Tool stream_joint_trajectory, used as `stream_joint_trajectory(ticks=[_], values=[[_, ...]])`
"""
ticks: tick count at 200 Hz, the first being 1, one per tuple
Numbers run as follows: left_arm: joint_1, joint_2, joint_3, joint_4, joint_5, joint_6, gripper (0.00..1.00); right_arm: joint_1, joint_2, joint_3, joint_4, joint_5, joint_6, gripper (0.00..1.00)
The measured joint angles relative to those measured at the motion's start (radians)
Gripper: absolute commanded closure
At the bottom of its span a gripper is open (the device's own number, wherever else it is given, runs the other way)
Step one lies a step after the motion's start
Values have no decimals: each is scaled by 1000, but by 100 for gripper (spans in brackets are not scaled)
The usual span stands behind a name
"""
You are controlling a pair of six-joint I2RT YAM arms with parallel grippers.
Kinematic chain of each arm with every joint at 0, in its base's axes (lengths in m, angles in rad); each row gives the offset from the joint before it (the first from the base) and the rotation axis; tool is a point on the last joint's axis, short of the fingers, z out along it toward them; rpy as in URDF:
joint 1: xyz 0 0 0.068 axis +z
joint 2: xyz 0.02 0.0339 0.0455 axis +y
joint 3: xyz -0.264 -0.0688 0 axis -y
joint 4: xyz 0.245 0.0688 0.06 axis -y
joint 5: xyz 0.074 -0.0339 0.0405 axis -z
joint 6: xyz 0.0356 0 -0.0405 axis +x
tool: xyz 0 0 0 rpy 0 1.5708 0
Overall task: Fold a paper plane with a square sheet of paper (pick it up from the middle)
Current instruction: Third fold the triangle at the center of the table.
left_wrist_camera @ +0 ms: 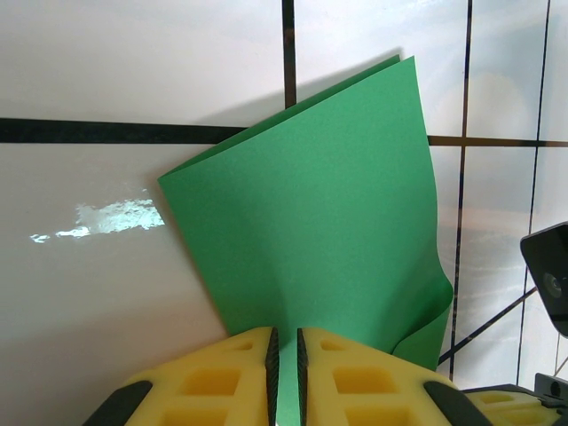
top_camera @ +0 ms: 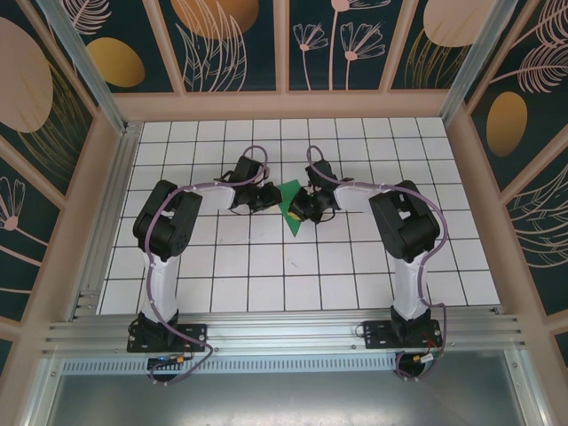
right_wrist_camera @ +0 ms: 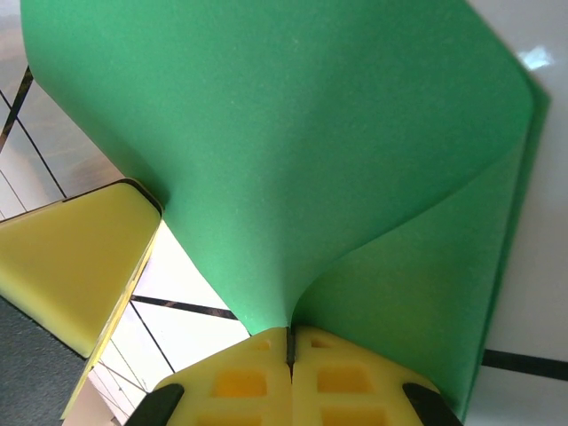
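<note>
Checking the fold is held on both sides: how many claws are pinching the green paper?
1. The left claw is slightly open over the green paper on its left side and the right claw pinches it on its right side, mid-table. The rig has no more claws.

White tiled table (top_camera: 266,286), floral walls (top_camera: 226,44)

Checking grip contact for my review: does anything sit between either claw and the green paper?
Nothing visible does. The left claw is slightly open over the doubled-over green paper and the right claw is shut directly on it, with no other object between them.
</note>
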Motion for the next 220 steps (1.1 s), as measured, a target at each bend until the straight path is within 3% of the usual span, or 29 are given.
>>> stream_joint_trajectory(ticks=[33, 77, 183, 220], values=[[0, 1, 0, 0, 0, 0, 82, 0, 0, 0, 0, 0, 0, 94], [0, 1, 0, 0, 0, 0, 82, 0, 0, 0, 10, -3, -9, 71], [-6, 1, 17, -28, -16, 0, 83, -6, 0, -13, 41, -33, -31, 70], [-6, 2, 17, -28, -16, 0, 83, -7, -5, -27, 75, -50, -42, 59]])
